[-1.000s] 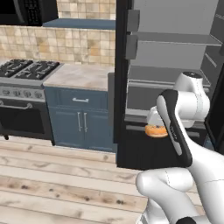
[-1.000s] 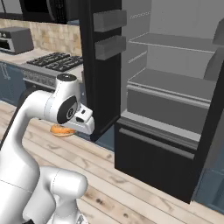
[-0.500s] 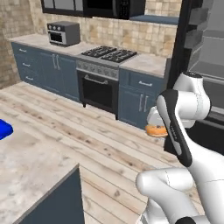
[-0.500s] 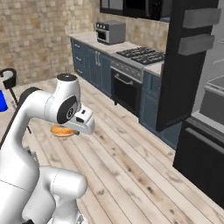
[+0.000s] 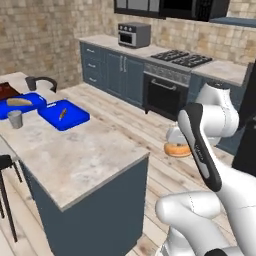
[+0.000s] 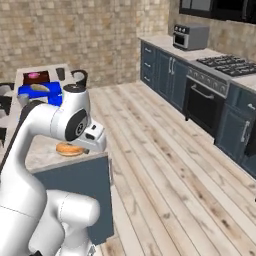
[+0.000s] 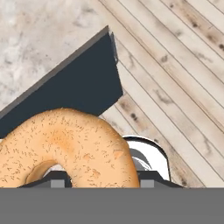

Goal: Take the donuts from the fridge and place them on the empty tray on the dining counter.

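- One brown tray (image 6: 37,77) sits at the far left end of the dining counter (image 5: 75,155), seen in the right base view with the pink-frosted donut (image 6: 34,75) lying in it; in the left base view only a dark corner of it (image 5: 6,90) shows at the edge.
- Just right of that along the counter are two bright blue trays (image 5: 64,115), the nearer to the robot holding a small stick-like item I cannot identify, and a small grey cup (image 5: 15,119) stands in front of them.
- Right again, off the counter's near end and over the wood floor, the orange-tan donut (image 5: 178,149) hangs in the gripper (image 5: 176,141), well apart from the brown tray.
- Jaws are pinched on the donut: in the hand view the ring (image 7: 65,151) lies flat across the gripper with one dark fingertip in its hole and the other at its outer right edge.
- Judging by its look, it should be light and soft, so a hard squeeze could dent or tear it, and the glaze may be a little slick.
- Holding it by one side of the ring, with one finger in the hole, seems right.
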